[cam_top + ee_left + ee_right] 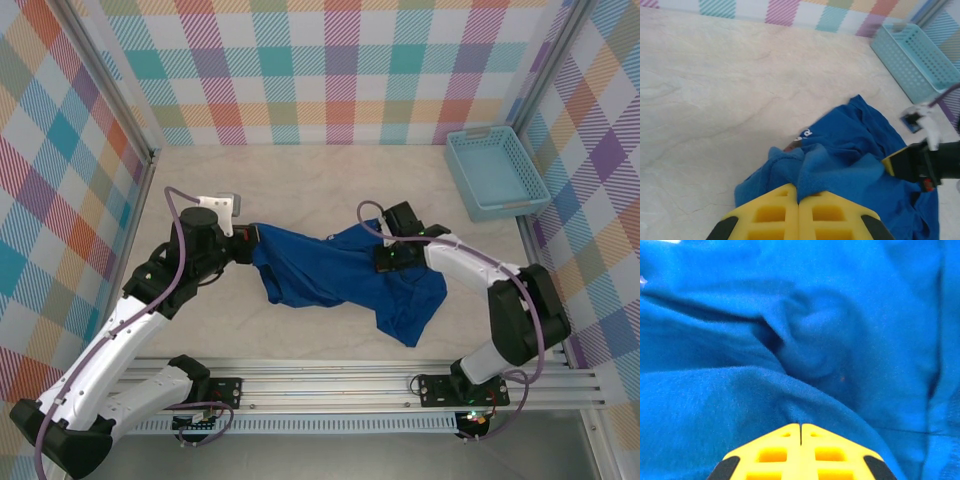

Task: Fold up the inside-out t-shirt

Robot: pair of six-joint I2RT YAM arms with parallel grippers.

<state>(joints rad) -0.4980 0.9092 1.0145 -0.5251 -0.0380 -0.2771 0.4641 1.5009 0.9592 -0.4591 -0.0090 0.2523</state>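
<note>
The inside-out t-shirt (330, 285), royal blue, lies crumpled in the middle of the table. Its left edge is lifted toward my left gripper (250, 243). In the left wrist view the yellow fingers of the left gripper (799, 192) are shut on a raised fold of the t-shirt (855, 150), and a bit of white print (804, 134) shows beyond it. My right gripper (384, 262) presses into the shirt's upper right part. The right wrist view has the right gripper (800, 426) shut, with none of the blue cloth (815, 340) pinched at its tips.
A light-blue lattice basket (495, 172) stands at the back right, also seen from the left wrist as the basket (922, 57). Checked walls close the table on three sides. Bare tabletop (300, 185) lies behind and left of the shirt.
</note>
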